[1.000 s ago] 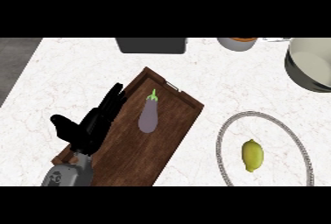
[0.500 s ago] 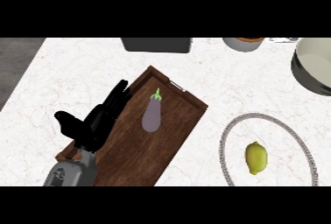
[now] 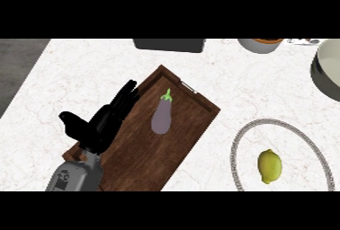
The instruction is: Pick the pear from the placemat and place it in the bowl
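free: bare surface left and far of tray, plus strip between tray and plate | tray: eggplant mid-board, left hand flat over left rim | right: lemon on plate | far edge: box, cup, bowl far right

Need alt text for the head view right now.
The left hand, fingers straight, is over the wooden tray's left edge, left of the eggplant lying on it; a yellow fruit sits on the round placemat at right.
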